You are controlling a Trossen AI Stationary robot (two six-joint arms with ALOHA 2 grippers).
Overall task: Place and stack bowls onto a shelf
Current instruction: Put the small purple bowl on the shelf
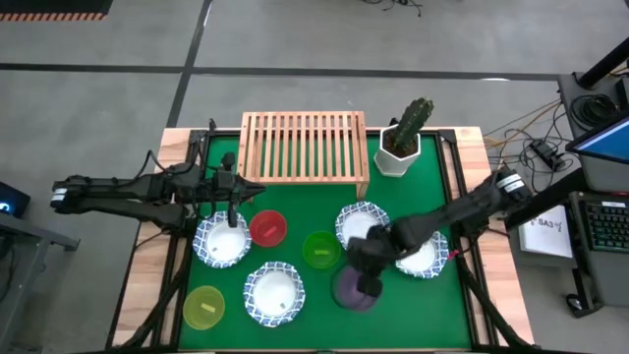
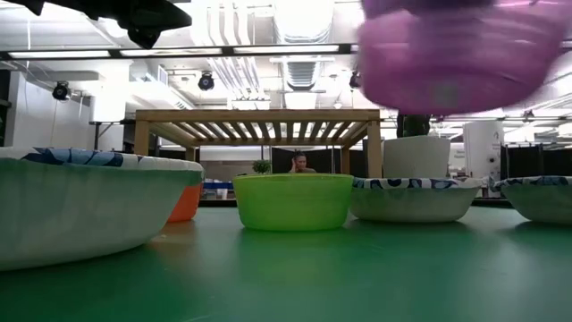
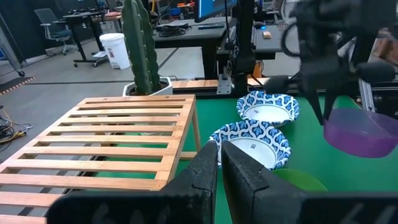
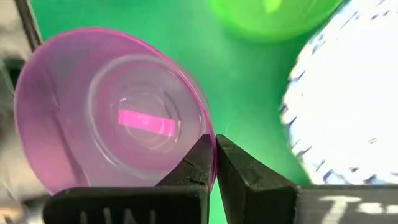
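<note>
Two dark arms, jointed and thin.
The left arm [image 1: 138,192] and right arm [image 1: 462,211] are black, with cables along their links; each ends in two blunt, wedge-shaped black fingers [image 3: 205,177], matte and chunky.

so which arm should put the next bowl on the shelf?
Right. The right gripper is pinching the purple bowl's rim, bowl off the mat. The left gripper is shut, empty, beside the shelf.

Lighting bright and even from ceiling strip lights [image 2: 268,49]; shadows soft. Purple bowl [image 2: 456,49] blurred in low view; white bowl [image 4: 348,93] overexposed, smeared.
</note>
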